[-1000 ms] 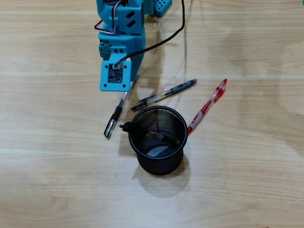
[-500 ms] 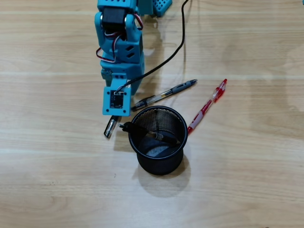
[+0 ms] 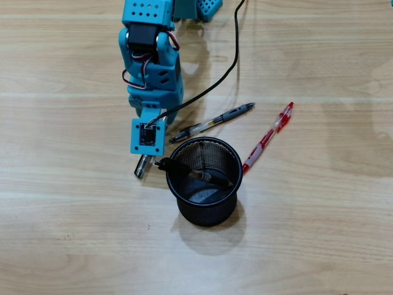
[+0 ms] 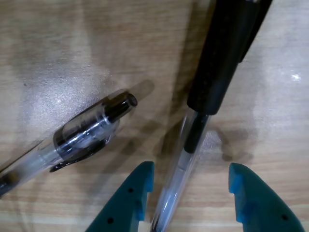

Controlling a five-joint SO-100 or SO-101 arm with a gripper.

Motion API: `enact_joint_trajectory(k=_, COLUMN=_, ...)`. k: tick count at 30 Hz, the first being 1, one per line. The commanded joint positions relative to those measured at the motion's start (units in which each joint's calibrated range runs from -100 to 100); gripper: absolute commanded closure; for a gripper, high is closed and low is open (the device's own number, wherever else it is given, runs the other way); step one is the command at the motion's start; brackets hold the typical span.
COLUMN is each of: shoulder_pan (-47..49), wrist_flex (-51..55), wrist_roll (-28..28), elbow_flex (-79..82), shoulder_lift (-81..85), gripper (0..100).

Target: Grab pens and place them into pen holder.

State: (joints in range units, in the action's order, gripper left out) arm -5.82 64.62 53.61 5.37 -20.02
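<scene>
Jaws (image 4: 190,186) spread wide, straddling the black-sleeved clear pen (image 4: 195,145) lying on the worktop (image 4: 72,48); neither fingertip touches it.

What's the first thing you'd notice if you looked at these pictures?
The bright blue robot arm reaching down from the top of the overhead view, beside a black mesh pen holder that already has one black pen in it. In the wrist view, the open gripper has a clear pen with a black sleeve between its fingers. A red pen lies right of the holder.
</scene>
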Motion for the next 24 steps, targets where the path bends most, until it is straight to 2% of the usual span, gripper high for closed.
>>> enact_joint_trajectory(k=1, shoulder_pan=-0.13, wrist_flex=-1.81, wrist_roll=0.16, elbow_flex=-2.17, shoulder_lift=-0.60, gripper=83)
enact_joint_trajectory(k=8, shoulder_pan=0.05, wrist_flex=-2.16, wrist_roll=0.16, elbow_flex=-2.17, shoulder_lift=-2.54, gripper=92)
enact_joint_trajectory(k=17, shoulder_pan=-0.67, wrist_flex=-1.64, wrist_roll=0.16, elbow_flex=-1.81, shoulder_lift=-2.45, gripper=98)
enact_joint_trajectory(k=24, shoulder_pan=-2.03, wrist_flex=-1.73, wrist_roll=-0.09, elbow_flex=-2.35, shoulder_lift=-1.36, gripper=98)
